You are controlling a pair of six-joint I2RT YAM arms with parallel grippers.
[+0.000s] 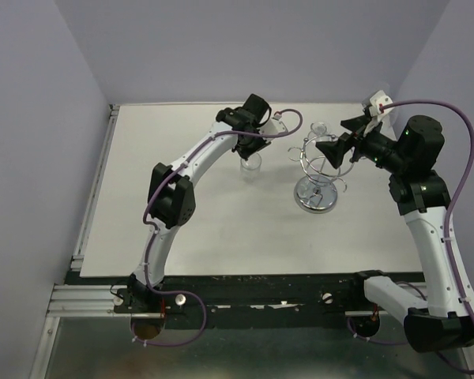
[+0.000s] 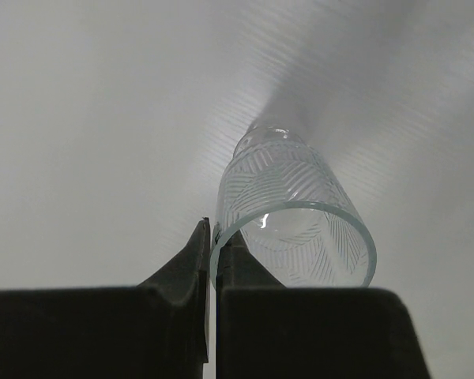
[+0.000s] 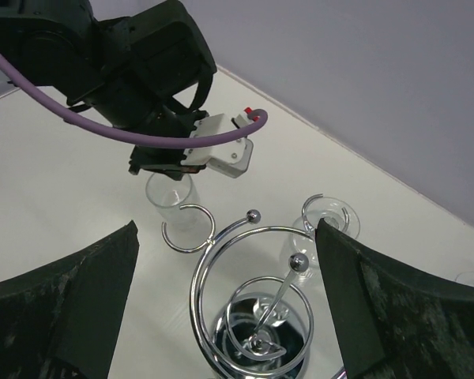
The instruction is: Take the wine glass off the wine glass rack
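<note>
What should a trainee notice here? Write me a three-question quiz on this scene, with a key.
1. True or false: the left end effector is shut on the rim of a patterned glass.
2. Multiple choice: relative to the wine glass rack, the right end effector is A) shut on its post; B) open, close by it; C) out of view.
3. Fill in: the rack's base is a round, mirror-like ____.
Key: 1 true; 2 B; 3 disc.
</note>
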